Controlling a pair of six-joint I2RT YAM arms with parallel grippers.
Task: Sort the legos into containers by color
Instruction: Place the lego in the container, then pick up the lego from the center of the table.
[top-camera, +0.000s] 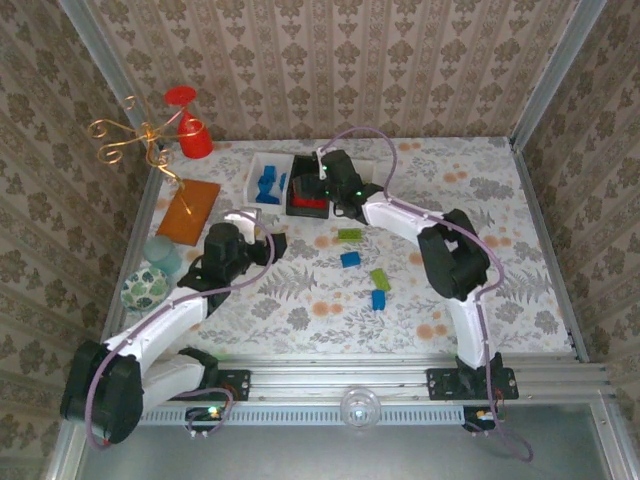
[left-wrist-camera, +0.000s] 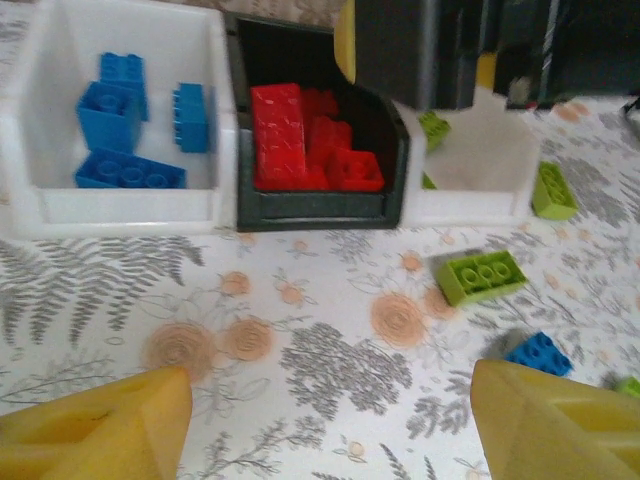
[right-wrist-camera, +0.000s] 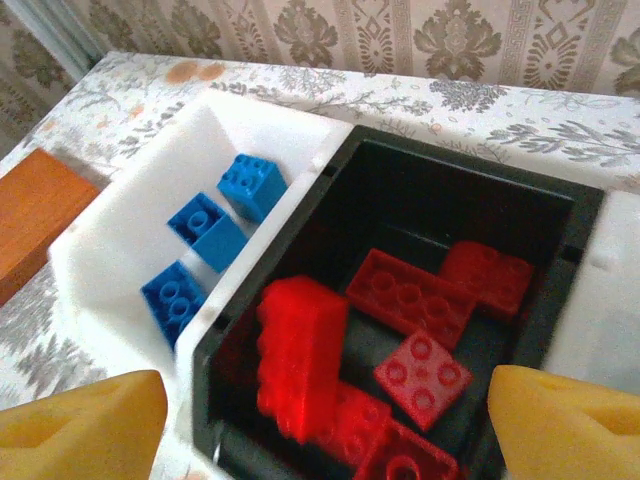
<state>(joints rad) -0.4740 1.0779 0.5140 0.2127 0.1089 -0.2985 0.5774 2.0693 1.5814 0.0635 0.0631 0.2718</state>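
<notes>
Three bins stand side by side at the back. The white bin (top-camera: 262, 165) (left-wrist-camera: 125, 205) holds several blue legos (left-wrist-camera: 128, 125) (right-wrist-camera: 205, 230). The black bin (top-camera: 300, 208) (left-wrist-camera: 320, 212) (right-wrist-camera: 450, 170) holds several red legos (left-wrist-camera: 300, 140). Another white bin (left-wrist-camera: 470, 195) holds a lime green lego (left-wrist-camera: 433, 128). My right gripper (top-camera: 322, 180) (right-wrist-camera: 325, 425) hovers open over the black bin, with a blurred red brick (right-wrist-camera: 300, 355) below its fingers. My left gripper (top-camera: 262, 238) (left-wrist-camera: 330, 420) is open over bare table in front of the bins. Loose green (top-camera: 350, 234) (left-wrist-camera: 480, 275), (top-camera: 380, 279) and blue (top-camera: 350, 259) (left-wrist-camera: 538, 352), (top-camera: 379, 299) bricks lie on the table.
A flat orange-brown board (top-camera: 188, 210) (right-wrist-camera: 35, 205), a red cup (top-camera: 190, 135) and a gold wire ornament (top-camera: 140, 135) sit at the back left. A teal cup (top-camera: 162, 255) and a patterned bowl (top-camera: 146, 287) stand by the left edge. Wallpapered walls close in three sides.
</notes>
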